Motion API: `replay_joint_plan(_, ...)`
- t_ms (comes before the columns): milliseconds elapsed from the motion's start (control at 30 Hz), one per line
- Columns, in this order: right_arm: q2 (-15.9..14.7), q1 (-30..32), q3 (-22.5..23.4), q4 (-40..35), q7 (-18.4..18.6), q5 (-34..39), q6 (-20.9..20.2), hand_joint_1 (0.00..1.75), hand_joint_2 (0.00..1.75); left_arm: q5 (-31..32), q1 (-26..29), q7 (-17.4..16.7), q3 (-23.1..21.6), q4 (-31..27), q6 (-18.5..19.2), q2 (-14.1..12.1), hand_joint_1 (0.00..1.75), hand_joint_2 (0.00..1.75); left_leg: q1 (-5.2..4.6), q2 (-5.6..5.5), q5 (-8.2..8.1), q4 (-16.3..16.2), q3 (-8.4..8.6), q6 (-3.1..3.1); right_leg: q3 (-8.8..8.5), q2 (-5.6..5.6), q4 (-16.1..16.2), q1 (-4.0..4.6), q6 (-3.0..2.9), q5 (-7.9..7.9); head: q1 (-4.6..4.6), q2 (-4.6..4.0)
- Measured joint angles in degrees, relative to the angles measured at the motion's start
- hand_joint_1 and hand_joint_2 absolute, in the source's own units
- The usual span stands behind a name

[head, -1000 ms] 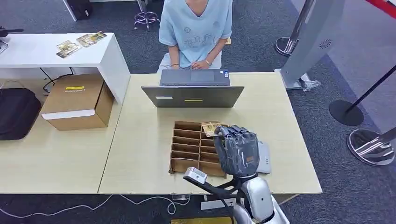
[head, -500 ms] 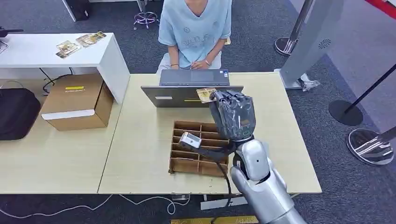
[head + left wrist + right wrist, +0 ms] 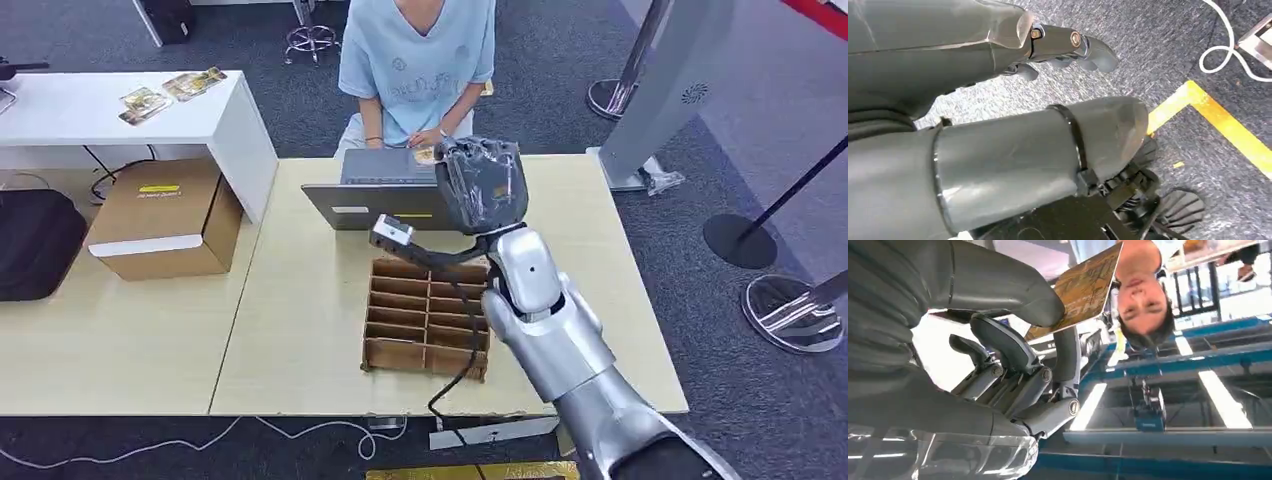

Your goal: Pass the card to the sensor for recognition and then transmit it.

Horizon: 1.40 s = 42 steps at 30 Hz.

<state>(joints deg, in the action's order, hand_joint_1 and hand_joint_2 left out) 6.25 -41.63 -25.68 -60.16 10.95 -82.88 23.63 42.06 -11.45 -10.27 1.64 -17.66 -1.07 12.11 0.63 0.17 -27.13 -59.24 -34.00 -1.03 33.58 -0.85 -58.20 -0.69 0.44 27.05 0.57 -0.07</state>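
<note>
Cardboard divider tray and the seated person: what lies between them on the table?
In the head view, a grey laptop lies between the cardboard tray and the person.

You see a dark grey right hand (image 3: 481,186) on a silver arm, pinching a yellow-brown patterned card (image 3: 1083,287). The table (image 3: 300,300) is pale wood, the divided tray (image 3: 420,318) brown cardboard, the laptop (image 3: 395,195) grey, and the person's shirt (image 3: 415,55) light blue.

Head: high, looks down over the table (image 3: 300,330).
Right wrist: close, upturned; shares my card (image 3: 1083,287).
Left wrist: floorward.
</note>
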Motion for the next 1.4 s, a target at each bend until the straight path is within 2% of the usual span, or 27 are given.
replay_joint_plan(167, 1.44, -7.22, 0.00, 8.69, 1.42, -1.99, -1.95, 1.75, 1.75, -0.55, -0.59, -1.03, -0.11, 0.00, 0.02, 0.46, 0.00, 0.00, 0.01, 0.00, 0.07, 0.00, 0.01, -0.02, -0.01, 0.00, -0.02, 0.00, -0.02, -0.08, 0.00, 0.00)
replay_joint_plan(300, 2.52, -10.49, -0.04, 13.39, 2.87, -3.02, -2.80, 1.75, 1.75, -0.81, -0.93, -1.03, -0.20, 0.00, 0.04, 0.74, 0.00, 0.00, 0.00, -0.01, 0.07, -0.01, 0.01, -0.02, 0.00, 0.01, -0.03, 0.00, -0.02, -0.08, 0.00, 0.00)
replay_joint_plan(500, 3.87, -15.94, 1.42, 21.77, 4.70, -0.72, -5.75, 1.75, 1.75, -2.32, -1.11, -1.05, -0.87, 0.00, 0.09, 1.27, 0.00, 0.00, 0.00, -0.01, 0.07, -0.01, 0.00, -0.02, 0.01, 0.00, -0.02, 0.00, -0.02, -0.08, 0.02, 0.00)
replay_joint_plan(667, 4.26, -18.61, 3.43, 26.47, 5.58, 0.85, -6.65, 1.75, 1.75, -3.50, -1.22, -1.05, -1.31, 0.00, 0.02, 1.77, 0.00, 0.00, 0.00, -0.02, 0.07, -0.02, 0.00, -0.02, 0.01, -0.01, -0.01, 0.00, -0.02, -0.08, 0.02, 0.00)
replay_joint_plan(967, 4.68, -19.99, 8.80, 30.35, 3.43, 6.56, -6.65, 1.75, 1.75, -5.48, -1.91, -2.34, -1.90, 0.00, -0.96, 2.32, 0.00, 0.00, 0.00, -0.02, 0.07, -0.03, 0.00, -0.02, 0.01, 0.00, -0.02, 0.00, -0.01, -0.09, 0.00, 0.00)
replay_joint_plan(1400, 4.70, -20.45, 10.84, 32.49, 3.08, 7.10, -6.63, 1.75, 1.75, -7.74, -1.95, -2.91, -2.45, 0.00, -2.12, 2.34, 0.00, 0.00, 0.00, -0.01, 0.07, -0.03, 0.00, -0.02, 0.01, 0.00, -0.02, 0.00, -0.01, -0.09, 0.00, 0.00)
